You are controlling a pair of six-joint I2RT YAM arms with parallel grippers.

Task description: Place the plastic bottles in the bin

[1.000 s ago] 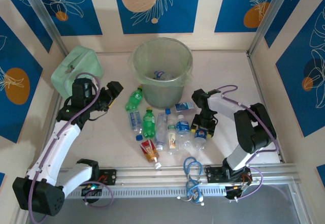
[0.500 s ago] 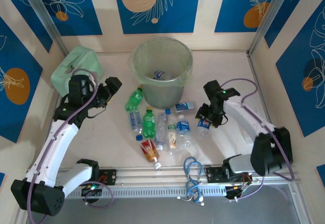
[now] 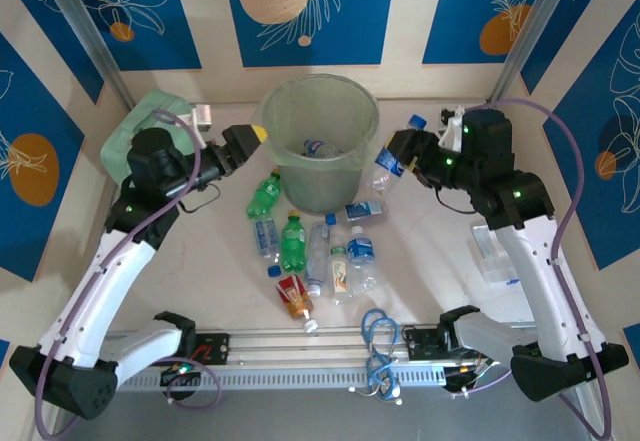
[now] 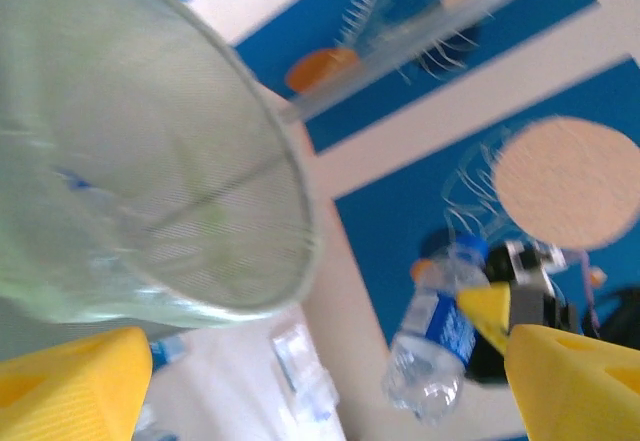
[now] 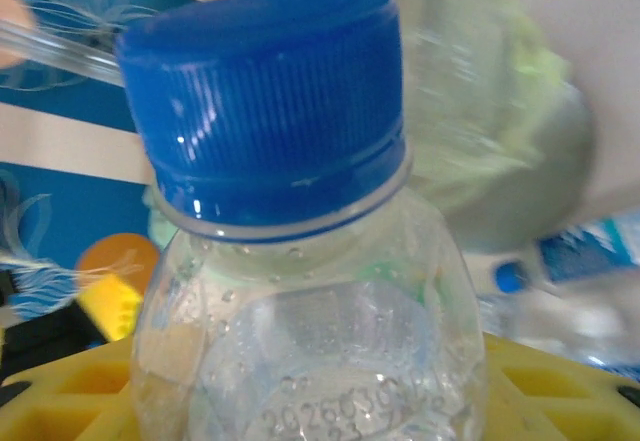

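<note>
Bottle (image 3: 386,171), blue-capped, sits clamped in the right gripper (image 3: 403,151), aloft just right of the bin (image 3: 300,181). Left gripper (image 3: 250,139) gapes wide at its left rim. Other bottles (image 3: 293,243) lie on the surface (image 3: 200,261).

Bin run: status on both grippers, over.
Left gripper open, empty, left of bin. Right gripper shut on bottle, by the right rim, not yet inside. Path to rim looks clear.
</note>
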